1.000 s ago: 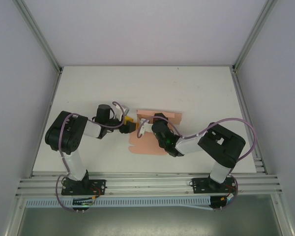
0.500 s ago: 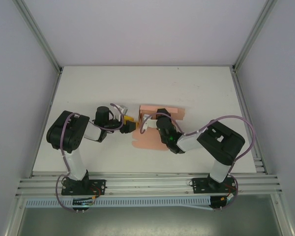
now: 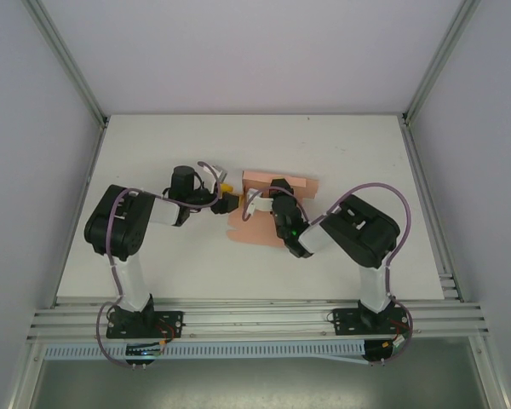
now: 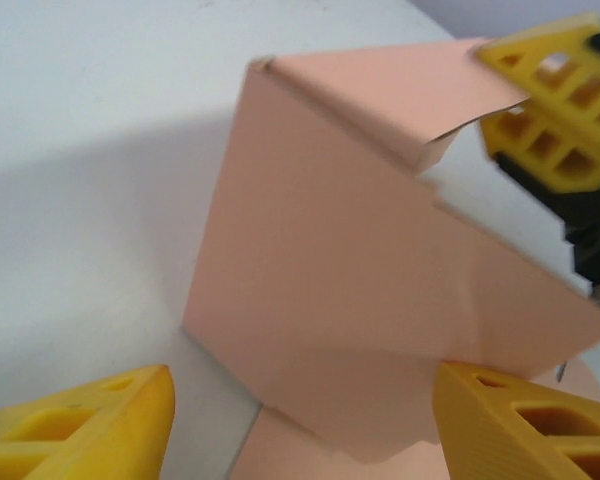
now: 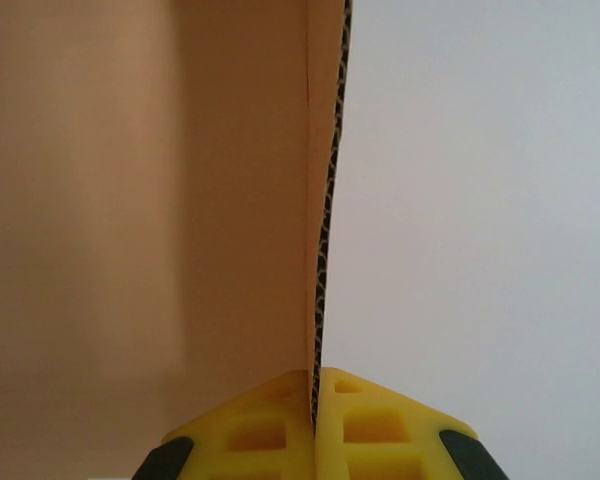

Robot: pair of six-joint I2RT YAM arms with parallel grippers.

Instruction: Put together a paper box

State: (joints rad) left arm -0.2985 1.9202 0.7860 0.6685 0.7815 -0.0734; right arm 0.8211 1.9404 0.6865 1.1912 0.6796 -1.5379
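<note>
The white table (image 3: pixel 341 145) carries the paper box (image 3: pixel 254 228), which lies about mid-table, and every other place here is given from that box. The left arm (image 3: pixel 123 230) reaches in from the box's left. The right arm (image 3: pixel 362 234) bends in from its right and lies low over its near half.

The box is only part-formed. Some of the salmon-pink sheet lies flat on the table, while one wall panel (image 4: pixel 320 260) stands up from it. A narrow flap (image 4: pixel 400 95) is bent over along the top of that panel.

The right gripper (image 5: pixel 315 400) is at the box's upper edge. Its yellow fingers are pressed together on the thin cardboard edge, pinching it and holding that panel upright. The left gripper (image 4: pixel 300 425) hovers just beside the box's left face. Its jaws are well apart, one finger to either side of the standing panel's foot, and neither looks to be touching the cardboard.

The step in hand appears to be raising and squaring the walls: one hand steadies the panel while the other lines up for a hold. The next move probably calls for the left gripper to ease inward and close gently on the panel or its flap. It would then fold along the crease without buckling the sheet or pulling it out of the right gripper's pinch.
</note>
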